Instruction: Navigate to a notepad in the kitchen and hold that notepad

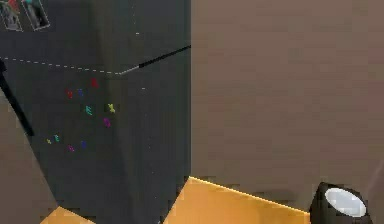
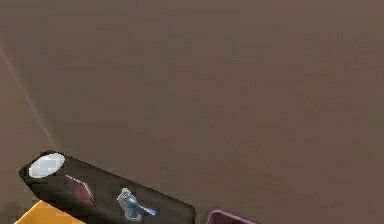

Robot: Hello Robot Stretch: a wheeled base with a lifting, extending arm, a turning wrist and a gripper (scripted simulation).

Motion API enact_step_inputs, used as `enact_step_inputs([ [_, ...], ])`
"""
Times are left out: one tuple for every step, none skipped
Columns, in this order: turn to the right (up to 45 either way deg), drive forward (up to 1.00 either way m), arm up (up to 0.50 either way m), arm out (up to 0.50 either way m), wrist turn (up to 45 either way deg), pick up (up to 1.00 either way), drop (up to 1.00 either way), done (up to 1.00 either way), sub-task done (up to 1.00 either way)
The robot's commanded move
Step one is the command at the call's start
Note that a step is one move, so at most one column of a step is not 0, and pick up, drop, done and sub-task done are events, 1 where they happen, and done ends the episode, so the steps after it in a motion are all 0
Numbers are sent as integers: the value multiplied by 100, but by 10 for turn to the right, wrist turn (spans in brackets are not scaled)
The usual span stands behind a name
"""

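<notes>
Ahead, one dark fridge (image 1: 100,100) stands against the brown wall (image 1: 290,90), with several small coloured magnets (image 1: 88,110) on its door and the orange floor (image 1: 230,205) below it. On one dark slab (image 2: 100,180) stand one round, pale plate-like thing, one dark red square (image 2: 78,187) and one bluish tap-like thing (image 2: 130,203). One flat purplish thing (image 2: 235,217) lies just past the slab's end. Whether either flat thing is the notepad cannot be told, nor the fingers' state or their place beside it.
</notes>
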Motion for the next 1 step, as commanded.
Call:
enact_step_inputs([
  [-330, 0, 0, 0, 0, 0, 0, 0, 0],
])
